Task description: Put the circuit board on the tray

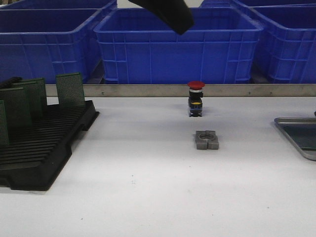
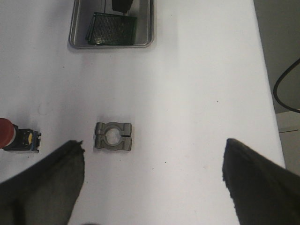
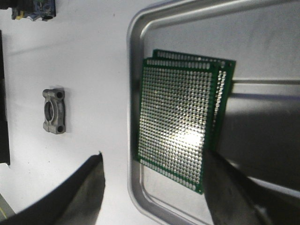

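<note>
The silvery tray (image 3: pixel 132 70) holds two green circuit boards (image 3: pixel 180 117), stacked flat and slightly offset. My right gripper (image 3: pixel 152 183) hovers open over the tray's near corner. One finger (image 3: pixel 70 197) is over the white table outside the rim. The other finger (image 3: pixel 234 192) is over the tray at a corner of the top board. In the left wrist view the tray (image 2: pixel 75 43) with the boards (image 2: pixel 112 29) lies far off. My left gripper (image 2: pixel 152 161) is open and empty above the table, near the metal clamp. The tray's edge (image 1: pixel 296 123) shows at the right of the front view.
A grey metal clamp (image 1: pixel 206 139) lies mid-table, with a red push button (image 1: pixel 196 98) behind it. A black slotted rack (image 1: pixel 44 148) with upright green boards (image 1: pixel 70 89) stands at the left. Blue crates (image 1: pixel 177 44) line the back. A dark arm part (image 1: pixel 168 15) hangs at the top.
</note>
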You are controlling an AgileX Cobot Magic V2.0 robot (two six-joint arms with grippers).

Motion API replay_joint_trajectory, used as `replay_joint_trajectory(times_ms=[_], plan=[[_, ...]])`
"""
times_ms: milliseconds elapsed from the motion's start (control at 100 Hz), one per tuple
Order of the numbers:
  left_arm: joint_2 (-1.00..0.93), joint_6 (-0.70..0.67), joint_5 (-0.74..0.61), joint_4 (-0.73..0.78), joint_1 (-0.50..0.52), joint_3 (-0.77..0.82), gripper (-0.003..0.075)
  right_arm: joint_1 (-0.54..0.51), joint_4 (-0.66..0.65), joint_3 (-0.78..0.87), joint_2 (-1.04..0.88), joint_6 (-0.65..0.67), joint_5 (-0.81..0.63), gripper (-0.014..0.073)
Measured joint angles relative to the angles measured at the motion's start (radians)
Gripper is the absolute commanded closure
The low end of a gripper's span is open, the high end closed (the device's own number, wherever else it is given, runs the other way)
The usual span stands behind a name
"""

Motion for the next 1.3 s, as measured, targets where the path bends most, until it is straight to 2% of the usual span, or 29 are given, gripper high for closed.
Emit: replay_joint_trajectory(times_ms=[260, 570, 930, 1100, 1300], plan=[[0.000, -0.052, 0.000, 0.000, 0.000, 0.000, 0.0155, 0.015, -0.016, 0.000, -0.051, 0.000, -0.029, 0.0116], [-0.054, -0.146, -0.078, 0.000, 0.012, 0.000, 0.0162, 0.127, -0.145, 0.000, -0.293, 0.082, -0.182, 0.0116], [-0.193, -0.391, -0.219, 0.002, 0.159, 0.015, 0.0162, 0.297, -0.184, 0.119, -0.650, 0.113, -0.417, 0.0118], [-0.332, -0.428, -0.353, 0.002, 0.270, 0.168, 0.0162, 0.343, -0.184, 0.227, -0.812, 0.113, -0.559, 0.0118], [-0.593, -0.435, -0.610, 0.002, 0.391, 0.507, 0.0162, 0.353, -0.184, 0.345, -0.991, 0.113, -0.693, 0.0118]])
